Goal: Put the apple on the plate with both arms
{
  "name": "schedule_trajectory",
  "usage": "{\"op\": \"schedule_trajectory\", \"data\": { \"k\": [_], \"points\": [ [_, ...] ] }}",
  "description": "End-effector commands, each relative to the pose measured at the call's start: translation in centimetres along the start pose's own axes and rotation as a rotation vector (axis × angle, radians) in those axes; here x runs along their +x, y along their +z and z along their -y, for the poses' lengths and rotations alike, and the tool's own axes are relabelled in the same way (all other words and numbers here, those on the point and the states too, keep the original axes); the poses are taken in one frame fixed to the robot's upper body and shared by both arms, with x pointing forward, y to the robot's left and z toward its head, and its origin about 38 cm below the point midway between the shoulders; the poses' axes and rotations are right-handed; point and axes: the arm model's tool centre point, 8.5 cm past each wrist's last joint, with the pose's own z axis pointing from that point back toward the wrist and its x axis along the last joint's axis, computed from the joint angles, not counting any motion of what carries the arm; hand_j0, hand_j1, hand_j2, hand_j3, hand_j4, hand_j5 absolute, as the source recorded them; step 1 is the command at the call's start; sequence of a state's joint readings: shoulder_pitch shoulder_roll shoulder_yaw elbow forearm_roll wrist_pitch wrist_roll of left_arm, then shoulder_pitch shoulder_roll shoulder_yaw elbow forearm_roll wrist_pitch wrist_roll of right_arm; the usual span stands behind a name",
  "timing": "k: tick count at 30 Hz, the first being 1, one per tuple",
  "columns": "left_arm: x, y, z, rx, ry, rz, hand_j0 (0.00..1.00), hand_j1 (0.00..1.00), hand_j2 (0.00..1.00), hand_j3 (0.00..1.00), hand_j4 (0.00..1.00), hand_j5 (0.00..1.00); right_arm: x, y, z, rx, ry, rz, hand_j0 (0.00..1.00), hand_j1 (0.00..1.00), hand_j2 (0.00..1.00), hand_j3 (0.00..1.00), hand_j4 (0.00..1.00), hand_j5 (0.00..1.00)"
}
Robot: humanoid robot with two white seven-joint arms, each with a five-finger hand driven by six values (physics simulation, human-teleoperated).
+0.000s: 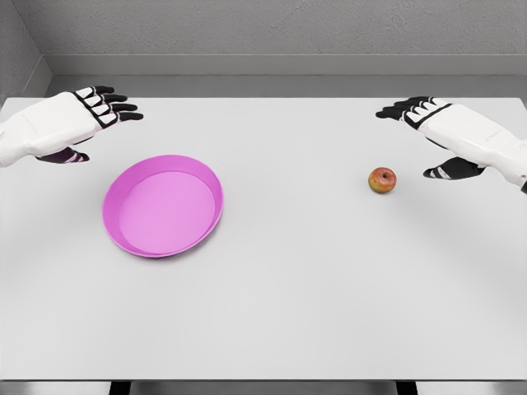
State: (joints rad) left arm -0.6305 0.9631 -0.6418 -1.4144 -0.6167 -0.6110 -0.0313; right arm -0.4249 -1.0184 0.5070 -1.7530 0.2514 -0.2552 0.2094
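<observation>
A small red-and-yellow apple (382, 180) lies on the white table, right of centre. A pink round plate (123, 228) sits on the table's left half and holds nothing. My right hand (416, 136) hovers just right of and behind the apple, fingers spread, thumb low beside the fruit, not touching it. My left hand (99, 123) floats behind and to the left of the plate, fingers extended, holding nothing.
The white table (288, 313) runs to a front edge at the bottom of the view. A grey wall stands behind its far edge.
</observation>
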Motion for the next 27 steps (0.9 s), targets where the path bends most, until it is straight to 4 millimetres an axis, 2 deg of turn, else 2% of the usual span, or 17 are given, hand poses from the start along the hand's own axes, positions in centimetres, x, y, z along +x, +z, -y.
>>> {"op": "schedule_trajectory", "data": {
  "k": [1, 4, 8, 13, 16, 18, 20, 22, 24, 25, 27],
  "points": [
    [0.0, 0.1, -0.1, 0.002, 0.004, -0.001, 1.0, 1.0, 1.0, 1.0, 1.0, 1.0, 0.0, 0.1, 0.1, -0.001, 0.0, 0.0, 1.0, 1.0, 1.0, 1.0, 1.0, 1.0],
    [0.0, 0.1, 0.0, 0.002, 0.005, 0.0, 1.0, 1.0, 1.0, 1.0, 1.0, 1.0, -0.1, 0.0, 0.0, -0.005, -0.01, -0.007, 1.0, 1.0, 1.0, 1.0, 1.0, 1.0],
    [0.1, 0.0, 0.1, -0.001, 0.005, 0.003, 1.0, 1.0, 1.0, 1.0, 1.0, 1.0, -0.8, -0.4, -1.4, 0.025, -0.045, -0.071, 1.0, 1.0, 1.0, 1.0, 1.0, 1.0],
    [0.1, 0.0, 0.1, -0.001, 0.007, 0.002, 1.0, 1.0, 1.0, 1.0, 1.0, 1.0, 0.2, -3.2, -3.3, 0.092, -0.06, -0.09, 1.0, 1.0, 1.0, 1.0, 1.0, 1.0],
    [0.1, 0.0, 0.1, -0.001, 0.005, 0.003, 1.0, 1.0, 1.0, 1.0, 1.0, 1.0, 0.0, -5.0, -4.8, 0.139, -0.088, -0.188, 1.0, 1.0, 1.0, 1.0, 1.0, 1.0],
    [0.2, -0.1, 0.1, 0.0, 0.006, 0.004, 1.0, 1.0, 1.0, 1.0, 1.0, 1.0, 0.0, -5.1, -5.6, 0.203, -0.101, -0.203, 1.0, 1.0, 1.0, 1.0, 1.0, 1.0],
    [0.2, -0.1, 0.1, 0.001, 0.007, 0.004, 1.0, 1.0, 1.0, 1.0, 1.0, 1.0, -0.2, -5.2, -6.0, 0.216, -0.109, -0.212, 1.0, 1.0, 1.0, 1.0, 1.0, 1.0],
    [0.1, -0.1, 0.1, -0.001, 0.006, 0.003, 1.0, 1.0, 1.0, 1.0, 1.0, 1.0, -1.6, -5.1, -6.0, 0.216, -0.123, -0.294, 1.0, 1.0, 1.0, 1.0, 1.0, 1.0],
    [0.1, -0.1, 0.1, -0.001, 0.006, 0.003, 1.0, 1.0, 1.0, 1.0, 1.0, 1.0, -2.1, -5.0, -5.9, 0.214, -0.131, -0.348, 1.0, 1.0, 1.0, 1.0, 1.0, 1.0],
    [0.1, -0.1, 0.1, -0.001, 0.006, 0.003, 1.0, 1.0, 1.0, 1.0, 1.0, 1.0, -2.1, -5.0, -5.8, 0.211, -0.132, -0.355, 1.0, 1.0, 1.0, 1.0, 1.0, 1.0],
    [0.1, -0.1, 0.1, -0.001, 0.006, 0.003, 1.0, 1.0, 1.0, 1.0, 1.0, 1.0, -0.9, -6.3, -6.3, 0.24, -0.129, -0.316, 1.0, 1.0, 1.0, 1.0, 1.0, 1.0]
  ]
}}
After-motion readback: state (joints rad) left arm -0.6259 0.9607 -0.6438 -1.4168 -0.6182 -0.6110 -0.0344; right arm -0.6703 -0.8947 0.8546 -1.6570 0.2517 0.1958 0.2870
